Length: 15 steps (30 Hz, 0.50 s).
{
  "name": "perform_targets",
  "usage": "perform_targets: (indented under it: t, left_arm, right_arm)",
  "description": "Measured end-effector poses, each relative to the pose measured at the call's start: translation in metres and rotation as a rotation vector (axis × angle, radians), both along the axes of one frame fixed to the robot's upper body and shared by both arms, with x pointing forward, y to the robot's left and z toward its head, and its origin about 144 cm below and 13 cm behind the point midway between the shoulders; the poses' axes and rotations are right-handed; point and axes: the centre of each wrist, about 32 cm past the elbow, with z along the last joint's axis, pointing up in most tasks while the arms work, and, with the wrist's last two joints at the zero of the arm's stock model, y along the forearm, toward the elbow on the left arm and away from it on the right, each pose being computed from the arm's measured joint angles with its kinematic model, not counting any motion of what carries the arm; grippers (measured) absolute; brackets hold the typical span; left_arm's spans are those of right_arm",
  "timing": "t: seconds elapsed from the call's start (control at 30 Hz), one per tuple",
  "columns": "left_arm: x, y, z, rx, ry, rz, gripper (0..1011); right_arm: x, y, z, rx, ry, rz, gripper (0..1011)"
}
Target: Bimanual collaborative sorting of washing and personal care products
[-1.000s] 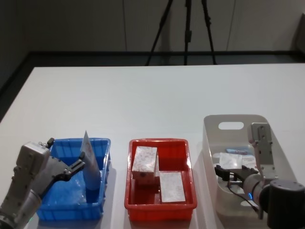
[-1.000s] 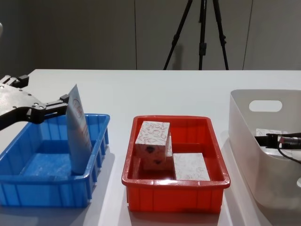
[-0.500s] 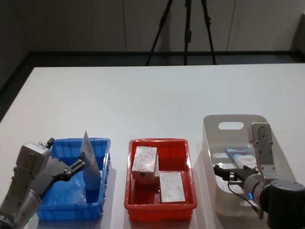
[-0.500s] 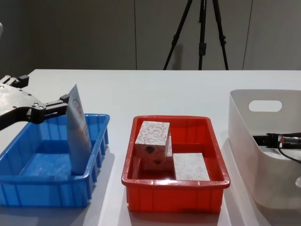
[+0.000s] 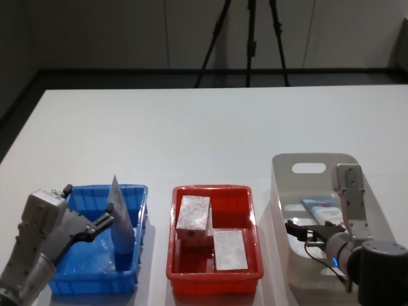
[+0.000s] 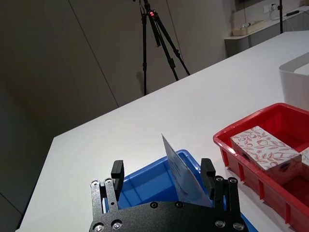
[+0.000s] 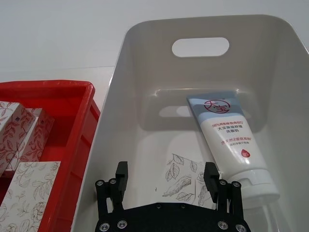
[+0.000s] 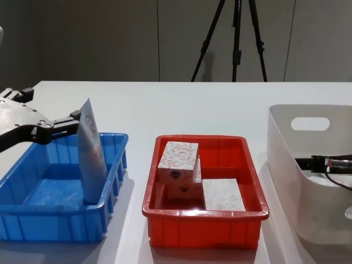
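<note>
A pale-blue tube [image 8: 92, 154] stands upright against the right wall of the blue bin [image 8: 55, 220]. My left gripper [image 6: 161, 169] is open around the tube's flat top edge, and the tube sits close to one finger. Three white leafy-patterned boxes [image 8: 177, 157] lie in the red bin [image 8: 203, 231]. My right gripper [image 7: 165, 173] hangs open inside the white bin [image 7: 125, 96]. Below its fingers a patterned box [image 7: 186, 179] lies flat on the bin's floor. Beside that box lies a second tube [image 7: 227, 130].
The three bins stand in a row along the table's near edge, blue on the left, red in the middle and white on the right. A black tripod [image 5: 250, 41] stands on the floor beyond the table's far edge.
The patterned box that was up at my right gripper's fingertips one second ago has dropped to the white bin's floor. My left gripper and its tube have not moved.
</note>
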Motion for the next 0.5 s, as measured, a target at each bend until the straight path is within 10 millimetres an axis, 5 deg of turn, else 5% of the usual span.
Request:
perform_targets:
  t: [0.5]
  left_arm:
    - [0.0,0.0,0.0,0.0,0.0,0.0,1002]
  right_arm:
    - [-0.0064,-0.0002,0.0061,-0.028,-0.07,0.006,1001]
